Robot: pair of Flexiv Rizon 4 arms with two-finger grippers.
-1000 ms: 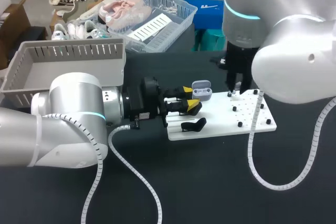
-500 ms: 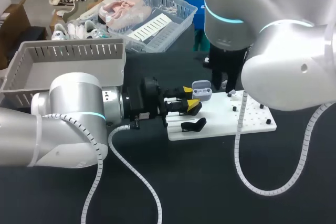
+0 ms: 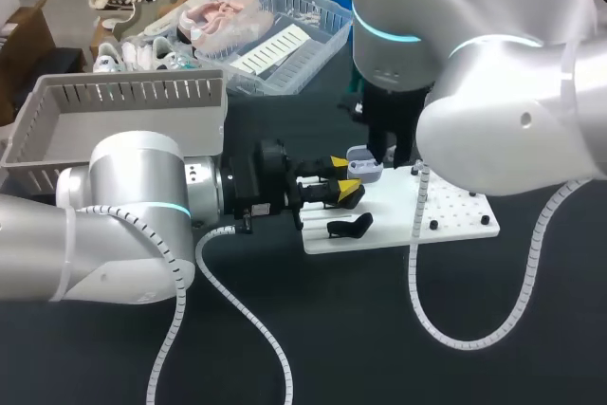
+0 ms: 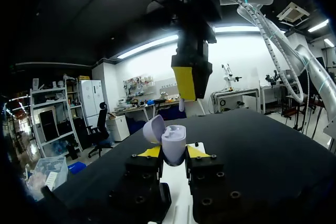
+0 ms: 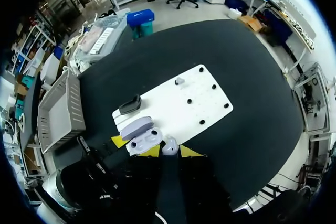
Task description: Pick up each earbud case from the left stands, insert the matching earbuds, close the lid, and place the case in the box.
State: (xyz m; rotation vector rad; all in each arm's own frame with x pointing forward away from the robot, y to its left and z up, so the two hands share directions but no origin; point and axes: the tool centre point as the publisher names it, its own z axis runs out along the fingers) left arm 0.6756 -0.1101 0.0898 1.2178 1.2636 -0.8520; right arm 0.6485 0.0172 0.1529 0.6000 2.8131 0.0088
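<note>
One open earbud case (image 4: 173, 148), lid tipped back, clamped in the left gripper (image 4: 174, 152) at the white board (image 5: 181, 103) corner, with one white earbud (image 5: 169, 145) pinched in the right gripper (image 5: 169, 151) just above it, best lowered slowly, squared to its well, and released only once seated.

— What moves here?
— The right arm (image 3: 455, 92) goes left, away from the board's (image 3: 455, 220) right part. Its gripper (image 3: 390, 154), with the earbud (image 5: 169, 146), now hangs just above the case (image 3: 364, 167).
</note>
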